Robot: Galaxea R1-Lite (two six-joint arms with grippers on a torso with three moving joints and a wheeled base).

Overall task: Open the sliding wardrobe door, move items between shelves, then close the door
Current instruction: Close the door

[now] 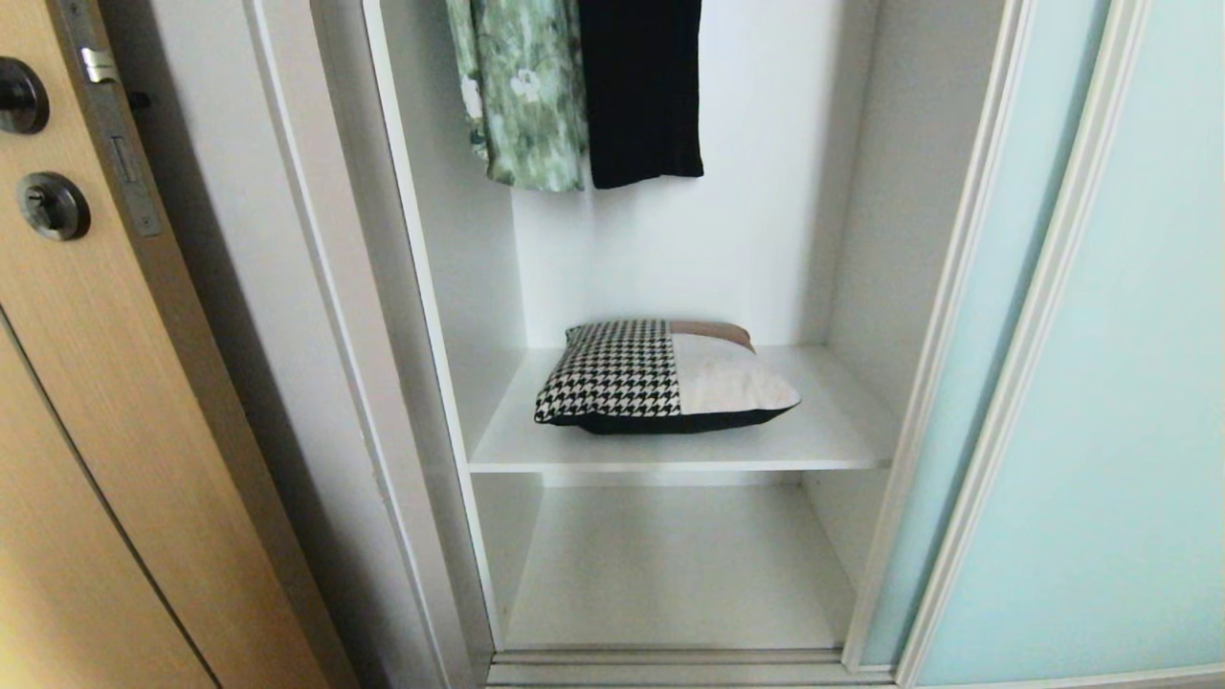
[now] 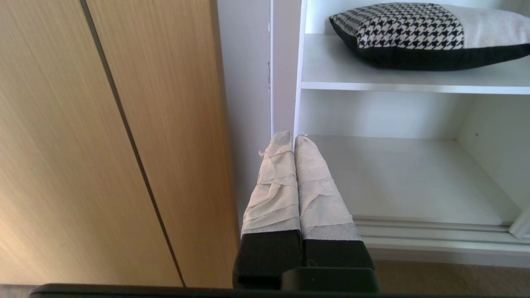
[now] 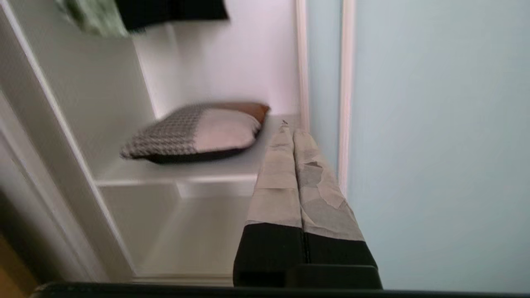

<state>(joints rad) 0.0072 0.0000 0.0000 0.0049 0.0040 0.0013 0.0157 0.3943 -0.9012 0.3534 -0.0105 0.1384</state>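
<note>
The right tool (image 3: 293, 131) hangs clenched and empty before the open wardrobe, its taped fingers (image 3: 275, 182) pressed together just beside the sliding wardrobe door (image 1: 1101, 402), pushed aside to the right. The left tool (image 2: 294, 138), also clenched and empty, sits low near the oak door (image 2: 103, 136). A houndstooth-and-cream cushion (image 1: 660, 375) lies on the upper shelf (image 1: 670, 452); the lower shelf (image 1: 670, 574) is below.

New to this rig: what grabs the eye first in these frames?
The houndstooth-and-cream cushion lying alone on the upper white shelf of the open wardrobe, with the shelf below it bare. Above it hang a green floral garment and a black garment, and the pale aqua sliding door stands pushed aside on the right. In the wrist views, the left gripper and right gripper are both shut, holding nothing.
</note>
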